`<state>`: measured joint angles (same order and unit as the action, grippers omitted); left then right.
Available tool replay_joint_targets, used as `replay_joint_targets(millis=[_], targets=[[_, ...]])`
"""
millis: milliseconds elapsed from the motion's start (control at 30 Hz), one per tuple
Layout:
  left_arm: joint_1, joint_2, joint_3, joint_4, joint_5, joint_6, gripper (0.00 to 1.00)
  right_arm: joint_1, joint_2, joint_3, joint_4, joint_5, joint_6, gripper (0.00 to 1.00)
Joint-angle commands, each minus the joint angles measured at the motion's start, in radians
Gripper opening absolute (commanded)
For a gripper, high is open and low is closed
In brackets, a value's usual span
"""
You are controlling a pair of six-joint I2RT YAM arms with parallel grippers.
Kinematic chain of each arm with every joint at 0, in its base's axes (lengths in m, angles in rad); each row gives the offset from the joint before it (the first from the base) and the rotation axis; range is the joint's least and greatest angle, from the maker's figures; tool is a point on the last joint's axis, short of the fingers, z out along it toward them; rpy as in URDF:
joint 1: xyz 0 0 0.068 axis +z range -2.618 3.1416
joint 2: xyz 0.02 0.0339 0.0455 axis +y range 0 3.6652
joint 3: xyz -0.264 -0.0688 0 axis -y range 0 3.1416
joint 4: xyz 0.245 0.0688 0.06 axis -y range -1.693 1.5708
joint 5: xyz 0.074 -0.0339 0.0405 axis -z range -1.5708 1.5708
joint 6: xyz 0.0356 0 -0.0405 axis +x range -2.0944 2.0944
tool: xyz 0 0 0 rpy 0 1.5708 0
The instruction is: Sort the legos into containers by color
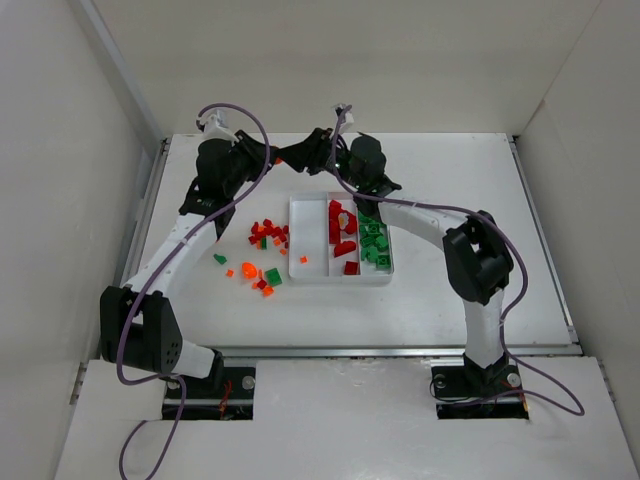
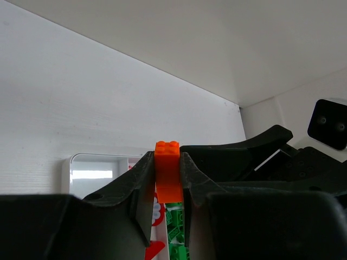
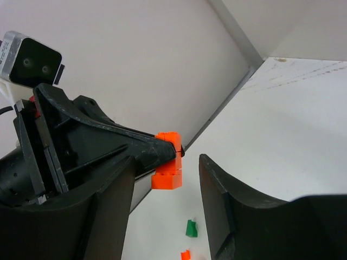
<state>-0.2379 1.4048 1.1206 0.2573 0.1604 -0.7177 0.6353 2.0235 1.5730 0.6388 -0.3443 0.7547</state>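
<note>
The left gripper (image 2: pixel 167 162) is clamped on a bright orange plastic lego stack (image 2: pixel 168 176), centre frame. The right gripper (image 3: pixel 165 165) jaws stand apart, near it.

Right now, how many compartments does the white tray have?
3. The left compartment shows one tiny piece, the middle compartment holds red legos, the right compartment holds green legos.

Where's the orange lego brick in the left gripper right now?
The small bright orange plastic brick is pinched in the left gripper, raised above the table by the white tray's far end in the top view, facing the open right gripper.
</note>
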Motion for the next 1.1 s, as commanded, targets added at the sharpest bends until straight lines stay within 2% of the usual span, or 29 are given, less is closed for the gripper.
replay_joint_targets(millis=[0, 333, 767, 1033, 1067], targets=[[0.005, -0.033, 0.001, 0.074, -0.007, 0.017, 0.00, -0.002, -0.051, 0.011, 0.012, -0.030, -0.025, 0.56], [0.005, -0.033, -0.010, 0.083, -0.036, 0.020, 0.00, -0.002, -0.032, 0.033, 0.012, -0.070, -0.025, 0.52], [0.014, -0.043, -0.010, 0.073, -0.045, 0.041, 0.00, -0.011, -0.088, -0.057, 0.012, 0.016, -0.025, 0.52], [0.014, -0.043, -0.019, 0.063, -0.036, 0.032, 0.00, -0.011, -0.053, 0.010, 0.012, -0.053, -0.034, 0.52], [0.014, -0.043, -0.019, 0.063, -0.036, 0.023, 0.00, -0.011, -0.039, 0.022, 0.012, -0.070, -0.034, 0.55]])
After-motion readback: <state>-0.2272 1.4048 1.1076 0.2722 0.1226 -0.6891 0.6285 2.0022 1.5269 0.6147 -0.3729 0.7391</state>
